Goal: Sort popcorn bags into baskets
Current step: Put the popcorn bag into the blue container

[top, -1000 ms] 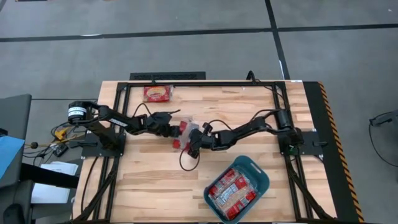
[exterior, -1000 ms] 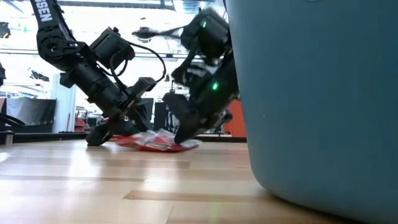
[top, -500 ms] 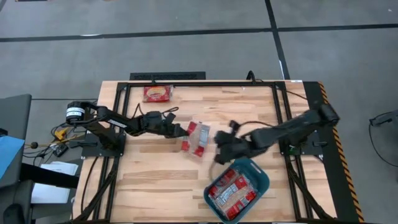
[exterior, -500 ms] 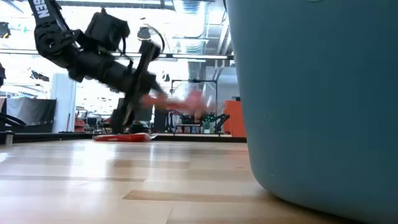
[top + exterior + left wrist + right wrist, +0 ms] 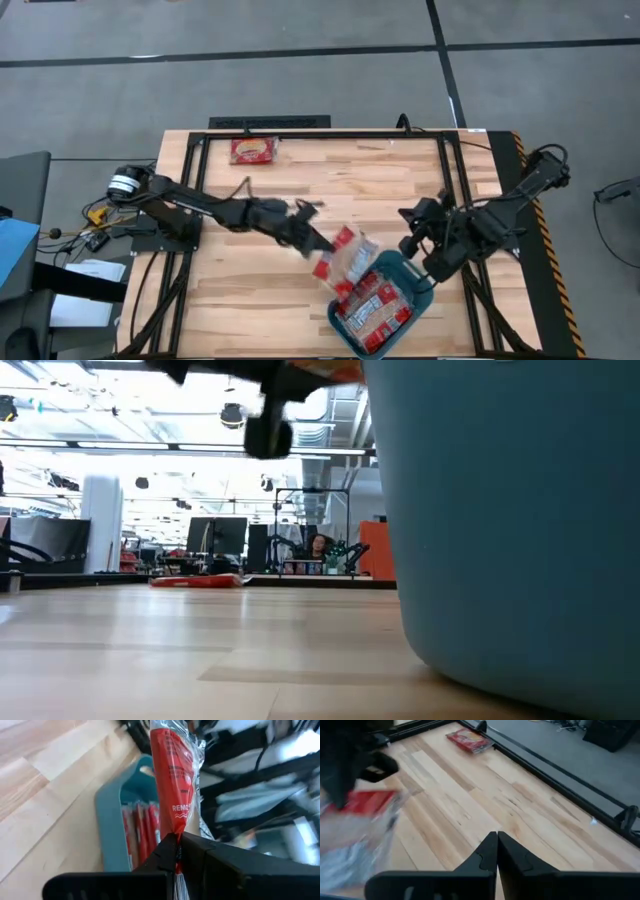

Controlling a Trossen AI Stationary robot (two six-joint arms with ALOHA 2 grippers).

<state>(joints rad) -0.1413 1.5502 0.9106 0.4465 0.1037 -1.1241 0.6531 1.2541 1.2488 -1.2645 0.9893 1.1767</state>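
My left gripper (image 5: 177,852) (image 5: 318,248) reaches from the table's left and is shut on a red popcorn bag (image 5: 172,780) (image 5: 350,255). It holds the bag in the air over the far left rim of the teal tub (image 5: 420,285) (image 5: 110,820). Several red bags (image 5: 372,312) (image 5: 142,827) lie flat inside the tub. Another bag (image 5: 254,150) (image 5: 469,740) lies flat near the table's far edge. My right gripper (image 5: 496,842) (image 5: 412,228) is shut on nothing and hovers right of the tub's far side. My left gripper pinches the bag between its two fingers at the near end (image 5: 176,827), coming from the table's left. The bag sticks out forward past the fingertips with its clear crinkled wrapper edge showing. It is lifted clear, above the tub's rim.
The tub stands at the table's near right and fills the right half of the low view (image 5: 500,510). Black frame rails (image 5: 450,170) run along the table's far and side edges. Bare wood (image 5: 250,280) lies left of the tub.
My right gripper has drawn away from the bag at the table's middle and moved toward the right edge. My left gripper has lifted that bag off the table and carried it toward the near right, over the tub's rim.
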